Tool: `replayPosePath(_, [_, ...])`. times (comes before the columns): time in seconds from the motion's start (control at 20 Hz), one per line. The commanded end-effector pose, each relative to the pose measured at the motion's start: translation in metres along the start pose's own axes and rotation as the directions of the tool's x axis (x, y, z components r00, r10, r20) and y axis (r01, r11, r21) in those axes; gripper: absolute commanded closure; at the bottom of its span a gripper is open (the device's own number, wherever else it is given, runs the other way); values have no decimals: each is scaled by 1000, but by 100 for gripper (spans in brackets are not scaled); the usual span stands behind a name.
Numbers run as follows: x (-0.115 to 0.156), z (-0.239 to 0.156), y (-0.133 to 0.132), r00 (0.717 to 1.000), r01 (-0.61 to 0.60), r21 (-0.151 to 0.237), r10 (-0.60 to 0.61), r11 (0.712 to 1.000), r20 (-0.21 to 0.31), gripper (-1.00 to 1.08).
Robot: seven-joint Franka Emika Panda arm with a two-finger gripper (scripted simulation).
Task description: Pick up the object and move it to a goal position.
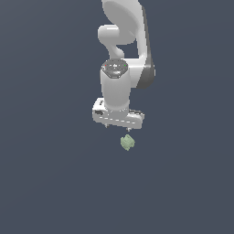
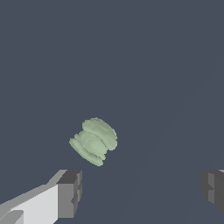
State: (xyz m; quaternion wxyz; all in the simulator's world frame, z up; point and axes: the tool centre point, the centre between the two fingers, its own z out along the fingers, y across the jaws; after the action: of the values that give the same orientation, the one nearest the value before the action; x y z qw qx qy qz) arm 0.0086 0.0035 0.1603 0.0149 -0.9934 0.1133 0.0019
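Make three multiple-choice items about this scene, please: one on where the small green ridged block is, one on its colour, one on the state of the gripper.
1. Where is the small pale sage-green ridged block?
A. clamped between the fingers
B. free on the dark grey surface, ahead of the fingertips in the wrist view
C. on top of the arm

2. What colour is the block?
A. bright red
B. pale green
C. black

3. How is the white gripper?
A. open
B. shut on the block
C. shut, empty

Answers:
1 B, the wrist view shows it apart from both dark grey fingers.
2 B, green in both views.
3 A, a wide gap separates the fingers.
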Motion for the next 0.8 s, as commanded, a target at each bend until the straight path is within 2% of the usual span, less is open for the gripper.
replayPosePath(0.0, [0,6,-5,999,-54,0,54,999,1,-92])
replayPosePath(0.35, [0,25,-19,973,-229,-5,229,973,2,-92])
replayPosePath(0.75, [-1,47,-34,908,-419,-12,419,908,-5,-92])
